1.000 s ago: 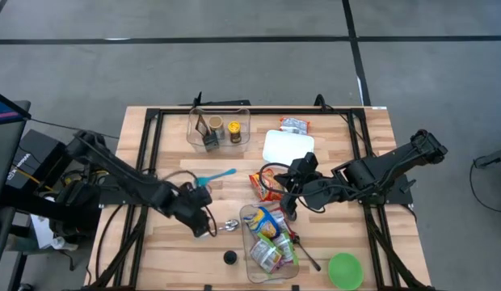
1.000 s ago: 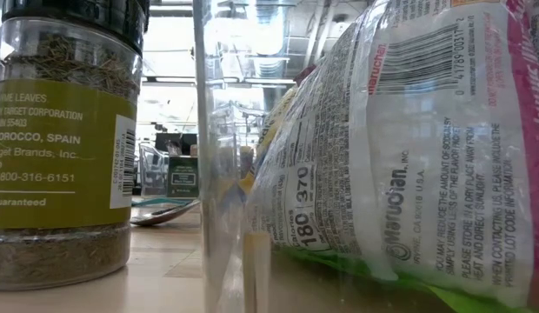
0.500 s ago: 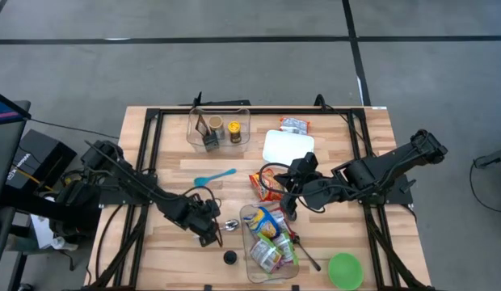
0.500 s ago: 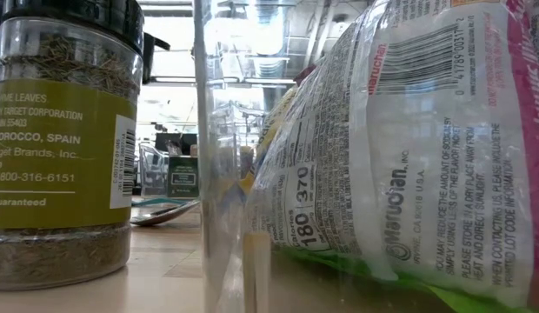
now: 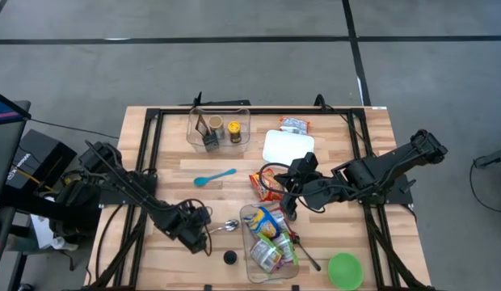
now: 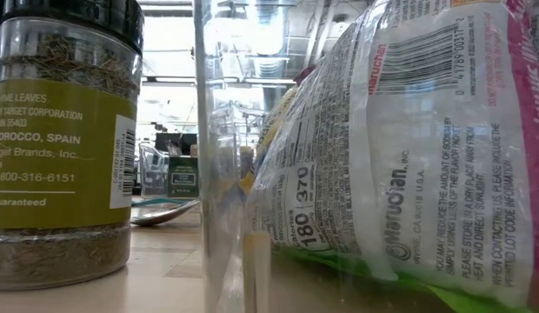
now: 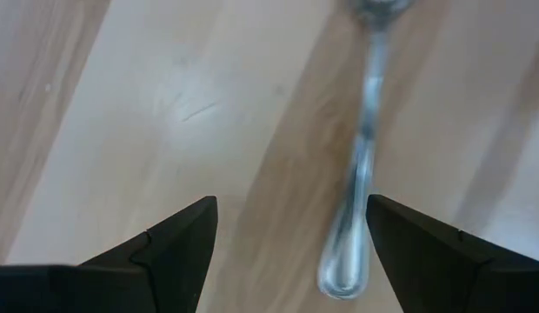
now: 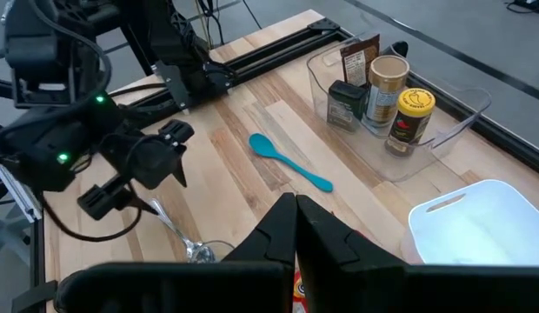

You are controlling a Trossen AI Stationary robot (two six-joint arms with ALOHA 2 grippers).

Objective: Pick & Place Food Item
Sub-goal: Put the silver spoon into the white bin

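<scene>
My left gripper (image 7: pixel 291 235) points down, open, low over the table near its front edge. The handle of a metal spoon (image 7: pixel 361 165) lies between its fingers without touching them; the spoon (image 5: pixel 225 226) rests flat on the wood. A clear bin (image 5: pixel 252 271) of food packets (image 5: pixel 267 225) stands just right of it. A red-orange packet (image 5: pixel 265 186) lies flat on the table by my right gripper (image 8: pixel 296 228), which hangs shut above the table's middle and holds nothing.
A spice jar with a black lid (image 5: pixel 229 258) stands near the front edge, in front of the spoon. A blue spoon (image 5: pixel 214 176), a clear bin of jars (image 5: pixel 219 129), a white tray (image 5: pixel 288 146), a small packet (image 5: pixel 295 125) and a green bowl (image 5: pixel 345 270) are around.
My left gripper has gone down and toward the table's near edge, coming over the metal spoon's handle, and has stayed open. The spoon has not moved.
</scene>
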